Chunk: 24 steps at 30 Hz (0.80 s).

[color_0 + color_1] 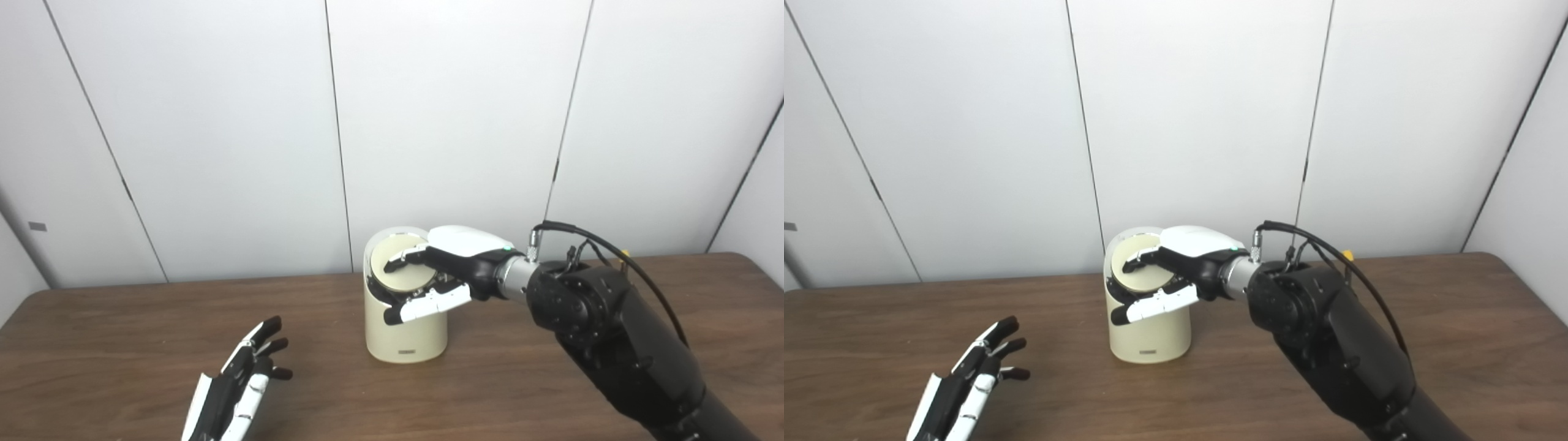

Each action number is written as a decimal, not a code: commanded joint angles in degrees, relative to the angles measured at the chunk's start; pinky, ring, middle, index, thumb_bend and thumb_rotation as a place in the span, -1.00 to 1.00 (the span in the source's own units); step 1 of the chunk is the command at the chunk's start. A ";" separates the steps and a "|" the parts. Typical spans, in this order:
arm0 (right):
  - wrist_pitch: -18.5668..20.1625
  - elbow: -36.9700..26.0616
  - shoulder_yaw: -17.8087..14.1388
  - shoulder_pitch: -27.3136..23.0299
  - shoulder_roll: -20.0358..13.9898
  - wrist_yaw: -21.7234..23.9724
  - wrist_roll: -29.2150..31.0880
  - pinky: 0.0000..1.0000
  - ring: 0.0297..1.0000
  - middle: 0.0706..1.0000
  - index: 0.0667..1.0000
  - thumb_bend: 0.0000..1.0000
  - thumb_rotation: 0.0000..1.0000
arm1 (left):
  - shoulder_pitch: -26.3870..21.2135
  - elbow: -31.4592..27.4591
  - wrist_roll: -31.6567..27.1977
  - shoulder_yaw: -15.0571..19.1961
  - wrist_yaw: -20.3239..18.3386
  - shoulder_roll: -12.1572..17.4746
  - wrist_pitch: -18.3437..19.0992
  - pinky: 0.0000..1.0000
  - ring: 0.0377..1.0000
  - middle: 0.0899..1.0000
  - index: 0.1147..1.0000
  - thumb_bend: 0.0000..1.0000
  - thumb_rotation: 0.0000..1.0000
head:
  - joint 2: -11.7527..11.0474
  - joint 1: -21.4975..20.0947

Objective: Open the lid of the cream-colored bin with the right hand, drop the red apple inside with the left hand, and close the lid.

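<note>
Nearest to us, our left hand hovers low over the dark brown wooden table with its fingers partly open and nothing between them. We see no red apple anywhere in either view, neither in that palm nor on the tabletop.

Farther out, our right hand reaches across the top of the cream-colored cylindrical bin. Its upper fingers lie on the round cream lid, which is tilted toward us, while the lower white fingers curl just below the bin's rim. We cannot tell whether they pinch the lid or only press it.

We judge this to be lid work, opening or closing. Next we need a firm hold on the lid's edge, and the apple found before any drop.
</note>
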 commanded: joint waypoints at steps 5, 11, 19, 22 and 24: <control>-3.34 -2.05 -0.78 1.64 -0.58 -2.90 0.42 0.80 0.75 0.63 0.59 0.47 0.75 | -0.58 -2.72 0.43 -0.05 0.45 -0.19 0.05 0.27 0.67 0.81 0.78 0.06 0.61 | 0.35 -0.16; -3.17 -2.61 -0.27 3.17 -0.59 -3.14 -0.21 0.83 0.77 0.63 0.59 0.50 0.74 | -0.47 -3.16 0.12 -0.05 0.23 -0.09 0.77 0.28 0.68 0.81 0.79 0.09 0.63 | 0.61 -0.15; -6.82 -1.63 1.36 5.21 -1.55 -4.99 -3.68 0.88 0.79 0.67 0.60 0.52 0.71 | -0.48 -3.55 0.40 -0.05 0.46 -0.25 1.18 0.27 0.67 0.81 0.78 0.10 0.62 | 0.83 -0.04; -8.00 -1.50 2.02 5.89 -1.70 -4.93 -5.48 0.90 0.80 0.69 0.60 0.52 0.70 | -0.35 -3.81 0.33 -0.04 0.45 -0.26 1.29 0.27 0.67 0.81 0.78 0.10 0.62 | 0.99 0.03; -8.73 -1.14 2.13 6.44 -1.58 -5.00 -6.20 0.89 0.80 0.69 0.60 0.52 0.70 | -0.29 -3.95 0.55 -0.03 0.58 -0.35 1.28 0.26 0.66 0.81 0.78 0.10 0.62 | 1.09 0.06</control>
